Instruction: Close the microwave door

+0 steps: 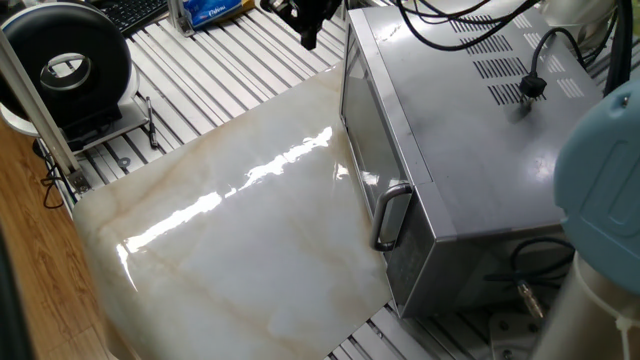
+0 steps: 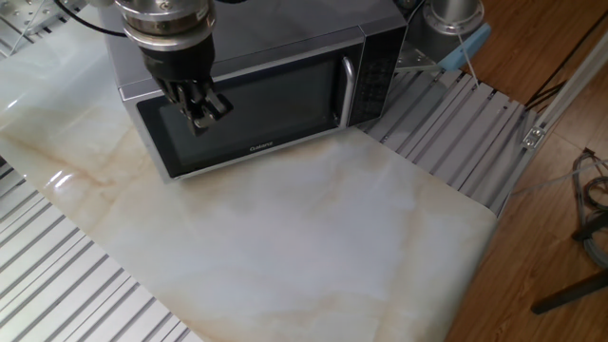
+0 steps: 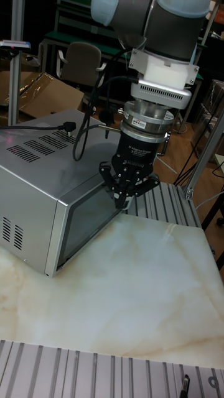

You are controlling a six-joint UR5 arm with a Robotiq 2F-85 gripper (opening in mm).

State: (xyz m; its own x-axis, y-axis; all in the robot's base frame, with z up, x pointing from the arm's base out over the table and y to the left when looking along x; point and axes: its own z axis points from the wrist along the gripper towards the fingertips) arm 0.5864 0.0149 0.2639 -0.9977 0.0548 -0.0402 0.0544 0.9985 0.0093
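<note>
The silver microwave (image 1: pixel 470 150) stands on a marble slab. The microwave door (image 2: pixel 252 109) lies flush against the oven front, and its dark window faces the slab. Its vertical bar handle (image 2: pixel 347 90) is at the right end. My gripper (image 2: pixel 201 116) hangs just in front of the door's left, hinge-side end with its fingers pressed together and nothing between them. In the tall fixed view the gripper (image 3: pixel 121 200) points down beside the door (image 3: pixel 90 224). From the other side the gripper (image 1: pixel 308 35) shows at the top edge, off the far corner of the door (image 1: pixel 365 150).
The marble slab (image 1: pixel 240 230) lies on a slatted aluminium table (image 2: pixel 456 133). A round black-and-white device (image 1: pixel 68 65) stands at the table's corner. A power plug and cable (image 1: pixel 530 88) lie on the microwave's top. A keyboard (image 1: pixel 130 12) sits at the far edge.
</note>
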